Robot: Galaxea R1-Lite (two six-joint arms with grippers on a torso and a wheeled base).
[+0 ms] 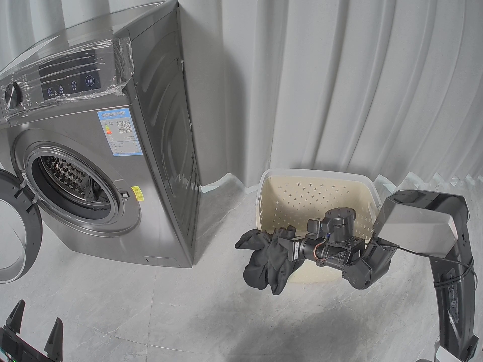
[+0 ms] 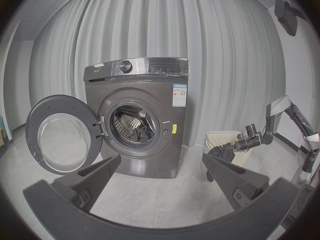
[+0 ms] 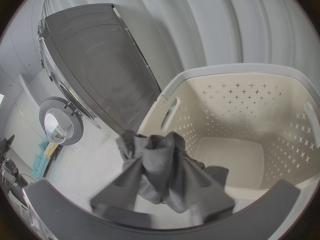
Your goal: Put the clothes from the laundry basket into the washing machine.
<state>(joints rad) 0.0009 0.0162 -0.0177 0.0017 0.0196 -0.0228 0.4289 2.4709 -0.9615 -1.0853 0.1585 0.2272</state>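
Your right pincer (image 1: 288, 250) is clamped on the dark garment (image 1: 266, 267); the washing machine's open drum (image 1: 75, 184) lies well off to its left.

Dark garment (image 1: 266, 267) dangles at the rim of the cream laundry basket (image 1: 312, 197); grey washing machine (image 1: 156, 142) stands open.

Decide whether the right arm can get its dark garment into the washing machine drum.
Probably: the door stands wide open and bare floor separates the drum opening from the laundry basket, but the right end effector, holding the dark garment, sits at the basket, some way off.
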